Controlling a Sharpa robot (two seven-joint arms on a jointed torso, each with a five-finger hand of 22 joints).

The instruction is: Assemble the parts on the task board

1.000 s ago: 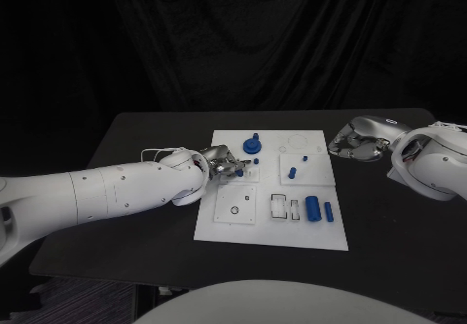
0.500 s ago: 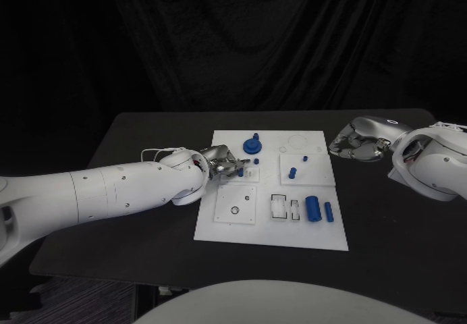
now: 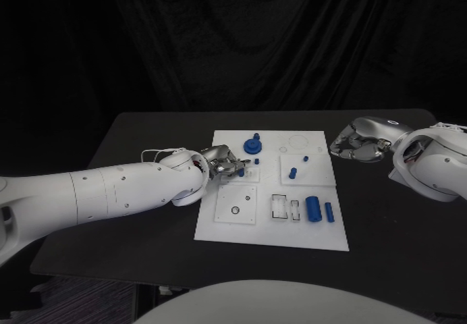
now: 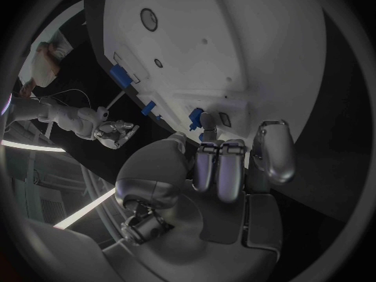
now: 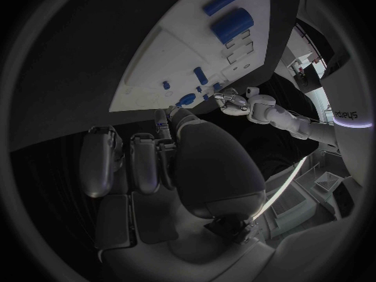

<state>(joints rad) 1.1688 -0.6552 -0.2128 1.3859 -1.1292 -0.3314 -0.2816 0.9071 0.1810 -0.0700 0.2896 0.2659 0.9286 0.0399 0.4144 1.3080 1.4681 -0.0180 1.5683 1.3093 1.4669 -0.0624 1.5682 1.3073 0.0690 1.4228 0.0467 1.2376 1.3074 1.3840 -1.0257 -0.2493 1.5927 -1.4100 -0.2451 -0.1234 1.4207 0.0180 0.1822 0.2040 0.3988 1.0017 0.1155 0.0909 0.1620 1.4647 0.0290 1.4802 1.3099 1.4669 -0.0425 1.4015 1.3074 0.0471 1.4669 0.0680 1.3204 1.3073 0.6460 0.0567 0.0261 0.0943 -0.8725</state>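
The white task board (image 3: 272,223) lies mid-table. My left hand (image 3: 225,164) reaches over its left edge and pinches a small blue peg (image 3: 240,172) between thumb and a finger, low over a small oblong plate; the left wrist view shows that peg (image 4: 206,129) at the fingertips (image 4: 210,151). My right hand (image 3: 354,146) hovers off the board's right edge near the far corner, fingers curled in on nothing. On the board are a round blue knobbed part (image 3: 252,144), a slanted blue peg (image 3: 292,173), a thick blue cylinder (image 3: 312,208) and a thin blue bar (image 3: 329,212).
The black table (image 3: 146,135) runs wide on both sides of the board. A square plate with a round hole (image 3: 235,210) sits at the board's near left. Narrow rectangular slots (image 3: 280,206) lie beside the cylinder. My left forearm (image 3: 107,192) crosses the table's left half.
The left hand's fingers and the blue peg have shifted very slightly on the spot. The right hand has stayed still.
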